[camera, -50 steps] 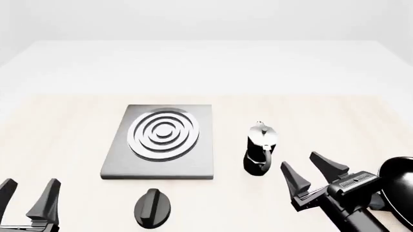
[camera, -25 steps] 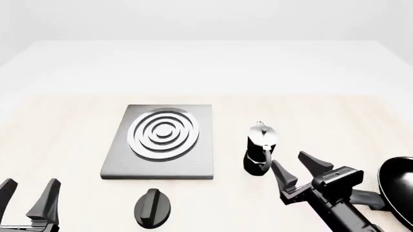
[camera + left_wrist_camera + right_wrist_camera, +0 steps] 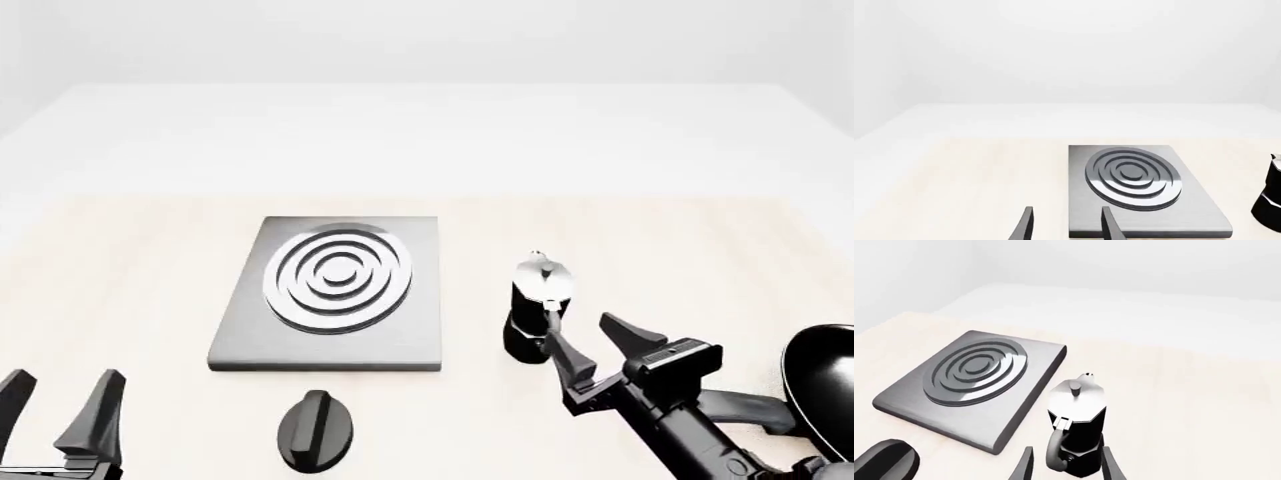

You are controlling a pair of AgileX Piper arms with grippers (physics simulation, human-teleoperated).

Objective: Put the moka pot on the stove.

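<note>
Reaching toward the moka pot [image 3: 538,305], the right claw [image 3: 594,345] stands with fingers spread apart, just beside its handle. The pot stands upright on the counter [image 3: 667,260], right of the stove [image 3: 334,290]. The left claw [image 3: 60,400], fingers also apart, is cut off by the frame edge.

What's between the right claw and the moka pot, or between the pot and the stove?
Nothing visible. The right claw is open, right in front of the moka pot, handle facing it. Only bare table separates the pot from the stove to its left. The black knob lies nearer the camera than the stove, and the frying pan sits far right, both off the path.
</note>
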